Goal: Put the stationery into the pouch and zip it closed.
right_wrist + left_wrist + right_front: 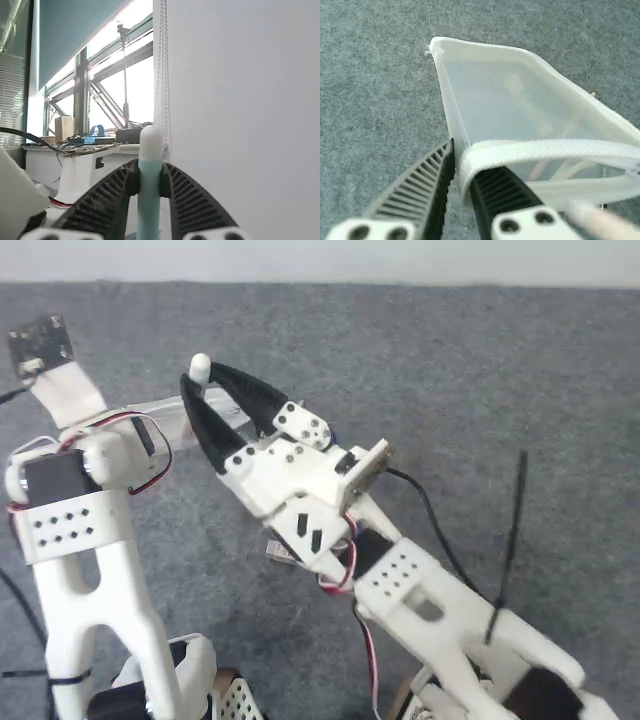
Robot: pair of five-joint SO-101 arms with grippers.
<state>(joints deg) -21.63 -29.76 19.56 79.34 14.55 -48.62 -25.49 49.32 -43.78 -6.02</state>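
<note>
Grey felt-like matting (470, 360) covers the table under both arms. The right arm (410, 585) stretches from the near right corner diagonally across the middle, its wrist lifted well off the mat. The right gripper (200, 380) is angled up and away, so its own camera looks out level at a window (115, 75) and a white wall (250, 110). Its black fingers (112, 190) are clamped narrowly on a pen (150, 145) (teal barrel, white cap), which stands upright between them with the cap poking past the tips.

The left arm (75, 530) rises at the near left and bends toward the far left. The left gripper (461, 162) points down at the mat, with its jaws nearly together on the banded rim of the pouch (510, 95). One finger (420, 190) is outside the mesh and the other sits at the mouth. The white mesh pouch hangs above the matting with its mouth toward that gripper, and pale stick shapes show faintly through the mesh.
</note>
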